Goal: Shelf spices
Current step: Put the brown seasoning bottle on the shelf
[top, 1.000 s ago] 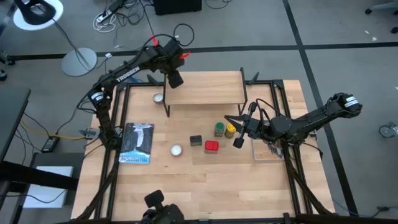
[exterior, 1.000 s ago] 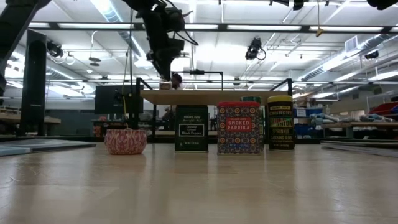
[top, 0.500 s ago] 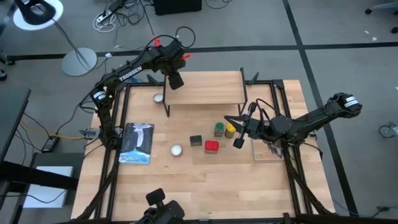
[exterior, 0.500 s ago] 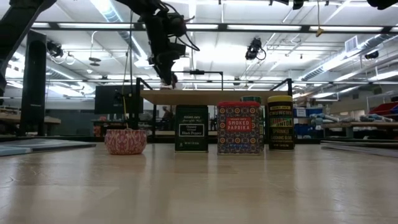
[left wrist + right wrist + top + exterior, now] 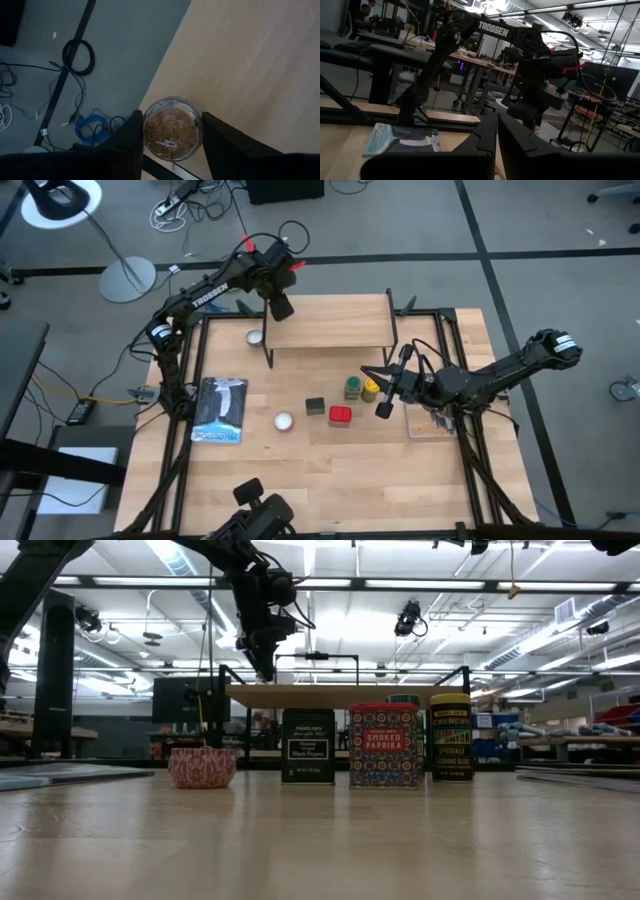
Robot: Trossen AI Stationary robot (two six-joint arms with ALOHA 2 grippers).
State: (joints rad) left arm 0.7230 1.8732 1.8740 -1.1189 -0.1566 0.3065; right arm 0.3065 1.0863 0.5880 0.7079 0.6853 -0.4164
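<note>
Left gripper (image 5: 171, 145) was over the shelf's (image 5: 330, 321) back-left corner, fingers (image 5: 131, 137) pinching the brownish jar (image 5: 171, 128) on either side; can't tell if the jar touched the plank. Right gripper (image 5: 383, 409) waited just right of the yellow jar (image 5: 371, 390), fingers pressed together. Green-capped jar (image 5: 353, 387), black tin (image 5: 315, 406) and red tin (image 5: 340, 415) stood on the table (image 5: 330, 470) in front of the shelf
</note>
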